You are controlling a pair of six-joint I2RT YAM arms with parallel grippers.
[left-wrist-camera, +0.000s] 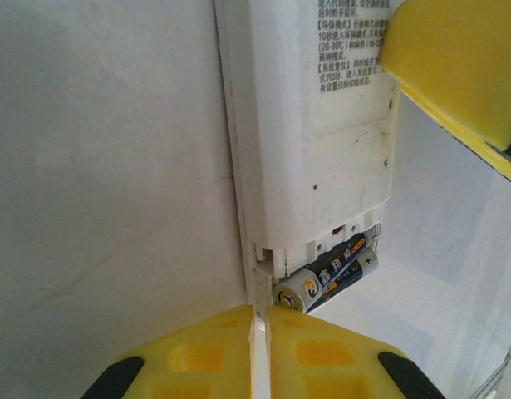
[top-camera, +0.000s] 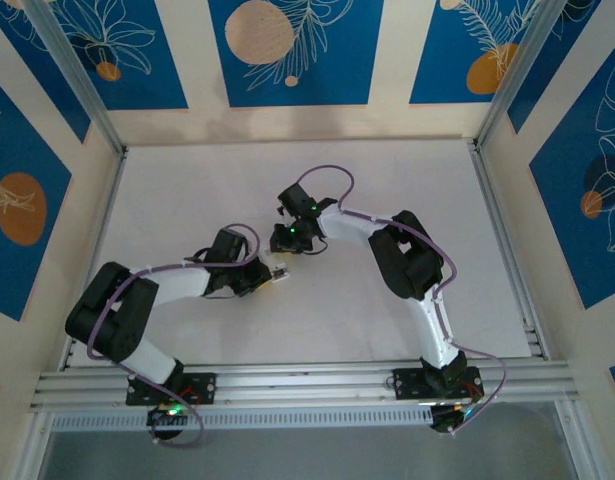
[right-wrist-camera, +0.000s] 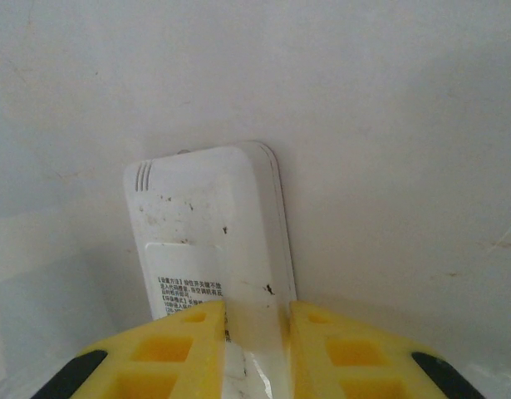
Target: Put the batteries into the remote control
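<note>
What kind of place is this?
Probably a robot test cell: a left arm and right arm bolted to an aluminium rail, at a white table walled by blue patterned panels.

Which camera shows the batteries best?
The left wrist view: the batteries lie side by side in the open end of the remote control, labels visible. The right wrist view faces the remote's other end; the top view is too small to tell.
</note>
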